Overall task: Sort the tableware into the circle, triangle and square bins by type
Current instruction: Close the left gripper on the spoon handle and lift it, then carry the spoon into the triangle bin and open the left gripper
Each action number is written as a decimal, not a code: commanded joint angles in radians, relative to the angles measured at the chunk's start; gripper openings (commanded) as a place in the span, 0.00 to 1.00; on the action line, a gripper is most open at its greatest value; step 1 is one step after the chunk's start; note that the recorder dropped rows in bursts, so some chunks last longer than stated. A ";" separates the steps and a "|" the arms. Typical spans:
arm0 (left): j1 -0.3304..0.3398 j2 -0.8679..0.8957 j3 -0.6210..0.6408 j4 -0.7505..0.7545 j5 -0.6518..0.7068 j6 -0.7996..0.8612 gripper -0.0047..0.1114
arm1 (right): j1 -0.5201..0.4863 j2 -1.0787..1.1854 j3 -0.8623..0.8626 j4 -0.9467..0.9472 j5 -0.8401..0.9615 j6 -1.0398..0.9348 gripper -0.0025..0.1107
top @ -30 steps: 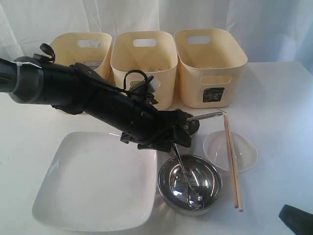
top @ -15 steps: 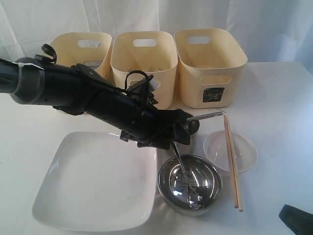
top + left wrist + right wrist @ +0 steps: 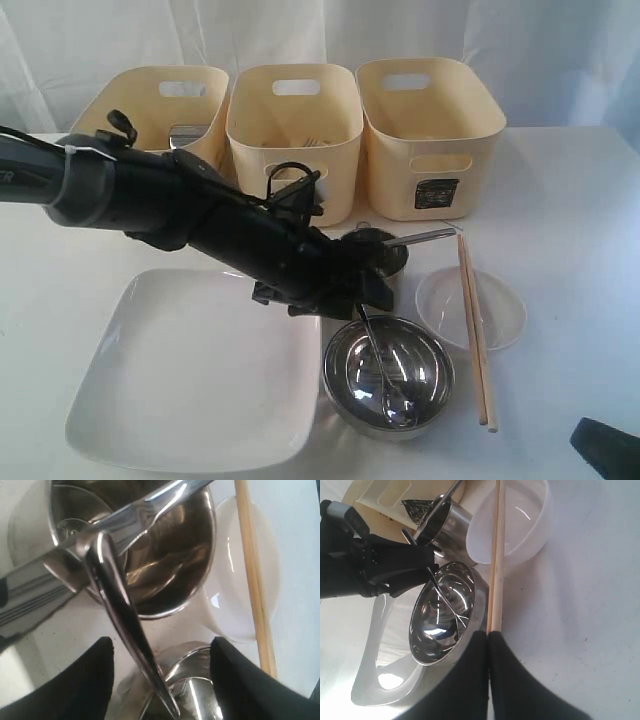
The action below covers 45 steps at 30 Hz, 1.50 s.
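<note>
Directly behind the steel bowl [image 3: 388,372], the left gripper [image 3: 161,647] straddles the spoon [image 3: 378,352] handle, jaws wide.
The spoon lies in the bowl, its handle rising between the black fingers [image 3: 85,685], ungripped. Just behind the bowl stands a small steel cup [image 3: 392,255] with a steel utensil [image 3: 425,237] lying across its rim. The large white square plate [image 3: 200,370] sits just beside the bowl on one side, the clear round dish [image 3: 500,300] with wooden chopsticks [image 3: 470,300] across it on the other. The right gripper [image 3: 487,631], jaws pressed together and empty, hovers near the bowl by the chopsticks' end. Three cream bins [image 3: 290,150] stand well behind the bowl.
</note>
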 commanded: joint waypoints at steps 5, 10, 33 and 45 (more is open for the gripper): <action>-0.008 -0.003 0.004 -0.027 0.003 0.006 0.18 | 0.004 -0.007 0.005 -0.003 -0.005 0.001 0.02; -0.008 -0.003 0.004 -0.027 0.007 0.006 0.05 | 0.004 -0.007 0.005 -0.003 -0.005 0.001 0.02; -0.008 -0.097 0.004 -0.054 -0.003 0.050 0.04 | 0.004 -0.007 0.005 -0.003 -0.005 0.001 0.02; 0.008 -0.258 -0.066 -0.056 -0.207 0.225 0.04 | 0.004 -0.007 0.005 -0.003 -0.005 0.001 0.02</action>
